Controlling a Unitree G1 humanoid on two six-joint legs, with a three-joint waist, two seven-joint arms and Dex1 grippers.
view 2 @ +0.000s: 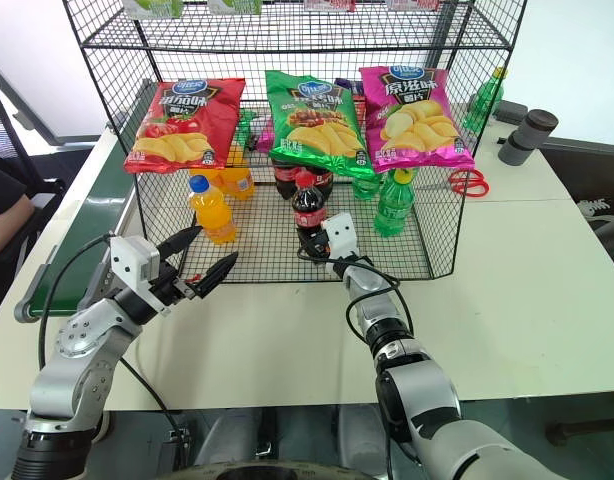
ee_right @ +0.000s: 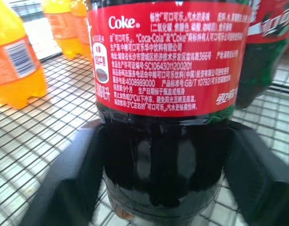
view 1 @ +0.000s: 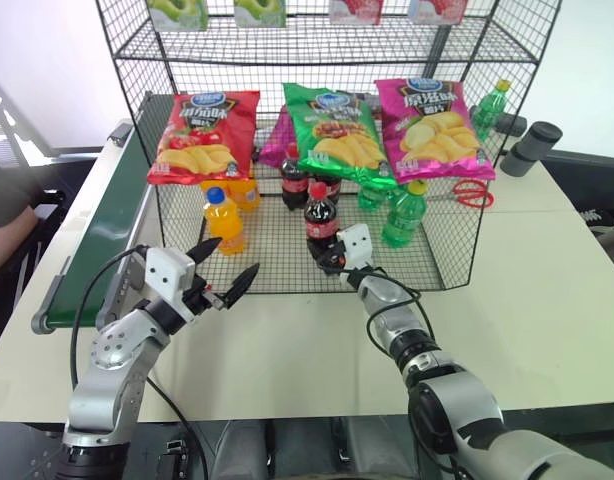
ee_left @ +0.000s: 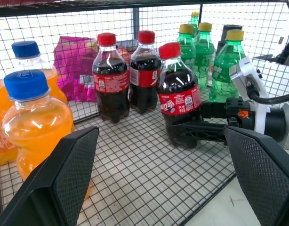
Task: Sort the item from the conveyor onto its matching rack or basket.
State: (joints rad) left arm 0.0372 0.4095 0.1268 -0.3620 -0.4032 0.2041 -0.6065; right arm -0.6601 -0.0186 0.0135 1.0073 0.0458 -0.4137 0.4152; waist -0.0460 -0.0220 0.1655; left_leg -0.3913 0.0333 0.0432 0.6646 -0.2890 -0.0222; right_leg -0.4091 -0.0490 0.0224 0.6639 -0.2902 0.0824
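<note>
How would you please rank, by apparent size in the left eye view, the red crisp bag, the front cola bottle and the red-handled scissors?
1. Red crisp bag hung on the black wire rack: largest.
2. Front red-capped plastic cola bottle.
3. Red-handled scissors: smallest, though lying farther back, so this is less sure.

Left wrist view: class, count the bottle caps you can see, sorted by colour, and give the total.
Red caps: 3
Blue caps: 2
Yellow caps: 4
Total: 9
</note>
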